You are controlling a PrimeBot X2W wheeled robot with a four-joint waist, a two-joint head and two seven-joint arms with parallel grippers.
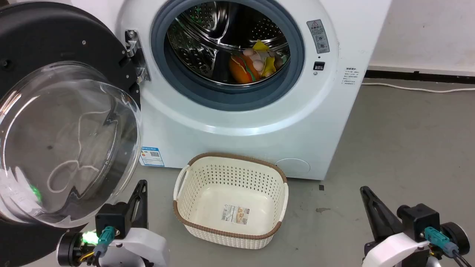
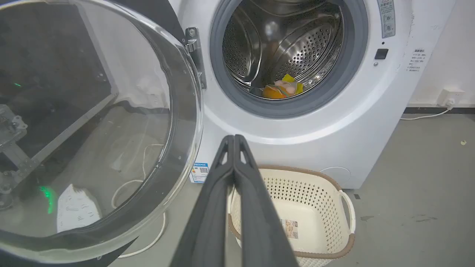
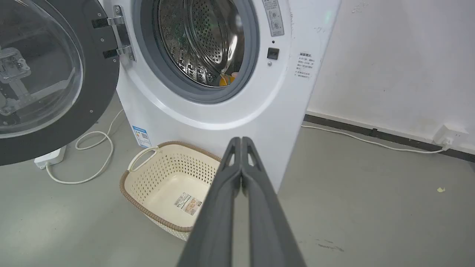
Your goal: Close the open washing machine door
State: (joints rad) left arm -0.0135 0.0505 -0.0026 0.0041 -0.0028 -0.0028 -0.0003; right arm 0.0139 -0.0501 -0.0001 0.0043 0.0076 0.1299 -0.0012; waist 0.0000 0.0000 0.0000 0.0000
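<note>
Basket (image 1: pixel 230 176) before washing machine (image 1: pixel 241 126), door (image 1: pixel 70 129) left

L hand (image 2: pixel 234 138) closed tight, R hand (image 3: pixel 241 139) closed too, both low, wrists apart, seemingly empty

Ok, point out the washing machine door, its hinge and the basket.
washing machine door (image 1: pixel 55 141), head view, on the clear glass bowl.
hinge (image 2: pixel 196 55), left wrist view, on the metal plate.
basket (image 1: pixel 230 174), head view, on the perforated back wall.
</note>
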